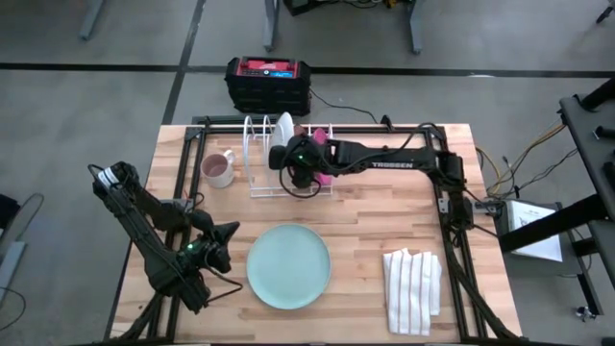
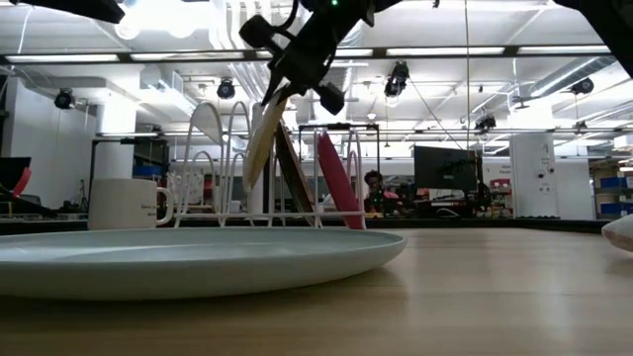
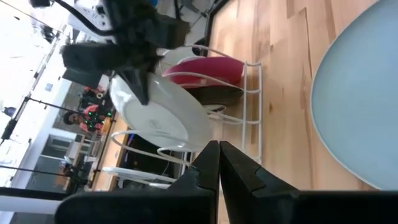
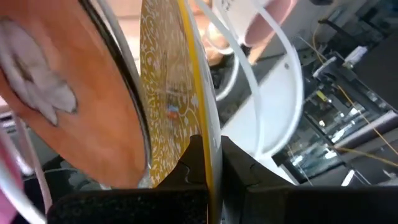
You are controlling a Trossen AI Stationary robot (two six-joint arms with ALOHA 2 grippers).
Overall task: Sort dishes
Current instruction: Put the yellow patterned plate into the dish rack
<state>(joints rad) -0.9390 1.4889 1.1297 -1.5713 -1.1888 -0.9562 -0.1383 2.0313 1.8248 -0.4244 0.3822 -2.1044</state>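
The yellow speckled plate (image 4: pixel 171 93) stands on edge, tilted, in the white wire rack (image 1: pixel 258 159) at the table's far side. My right gripper (image 1: pixel 293 159) is shut on it from above. The orange-brown plate (image 4: pixel 62 93) and the magenta-pink plate (image 2: pixel 339 183) lean in rack slots beside it. The pale teal plate (image 1: pixel 288 266) lies flat on the table near the front. My left gripper (image 1: pixel 226 245) is shut and empty, just left of the teal plate. My right gripper pinches the yellow plate's upper rim (image 4: pixel 208 134) between its two fingers, one on each face. The fingers come from above, slanting down. The plate hangs tilted below them (image 2: pixel 262 143), its lower part among the rack wires. Whether it rests on the rack base, I cannot tell.
A white mug (image 1: pixel 219 169) stands left of the rack. A white striped folded cloth (image 1: pixel 413 288) lies at the front right. A black and red box (image 1: pixel 269 82) sits beyond the table's far edge. Bare wood shows between the rack and the teal plate.
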